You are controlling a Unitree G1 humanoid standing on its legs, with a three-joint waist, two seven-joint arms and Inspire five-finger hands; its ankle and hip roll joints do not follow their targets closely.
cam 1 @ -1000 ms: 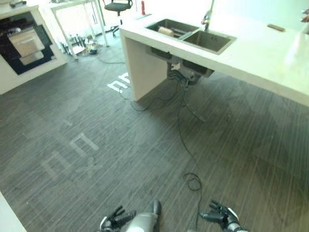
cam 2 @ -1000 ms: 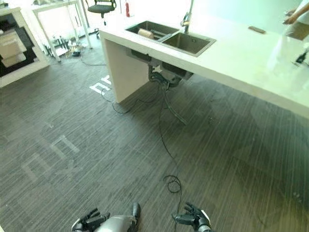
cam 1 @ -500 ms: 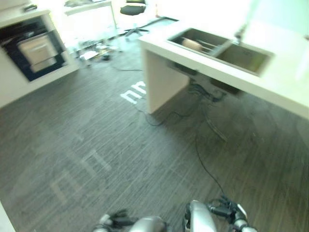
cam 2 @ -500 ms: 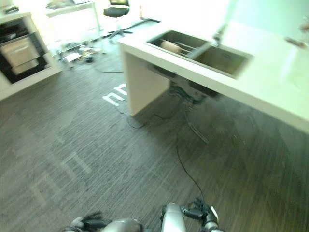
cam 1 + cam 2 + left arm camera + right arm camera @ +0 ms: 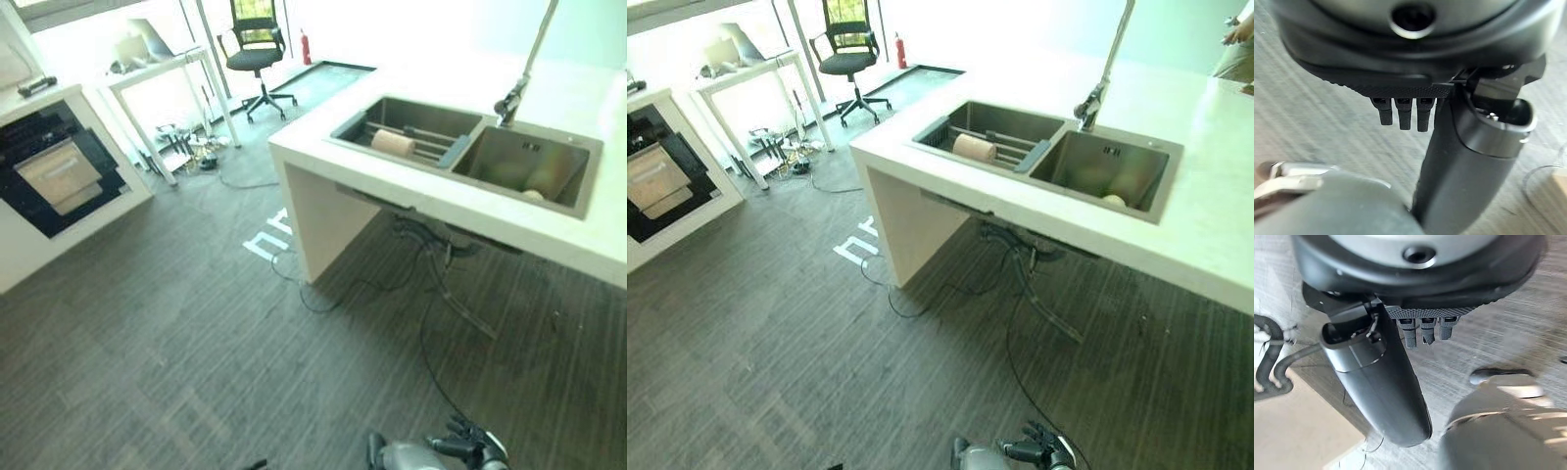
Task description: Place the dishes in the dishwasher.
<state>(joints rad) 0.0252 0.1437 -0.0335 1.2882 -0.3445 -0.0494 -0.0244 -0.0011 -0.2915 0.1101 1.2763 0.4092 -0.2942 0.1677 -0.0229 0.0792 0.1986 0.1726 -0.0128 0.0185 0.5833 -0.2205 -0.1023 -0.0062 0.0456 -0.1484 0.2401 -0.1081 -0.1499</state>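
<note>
Well off yet: dishes sit in the double steel sink (image 5: 465,152) across the grey floor — a tan cylindrical cup or roll (image 5: 393,143) on the rack of one basin, a pale round dish (image 5: 533,194), prob. a bowl, in the other. Likely hard, slick, breakable; grip by rim w/ thumb inside. Left hand (image 5: 1405,110) and right hand (image 5: 1422,330) empty, fingers relaxed. White floor markings (image 5: 267,238) aren't readable as words.
</note>
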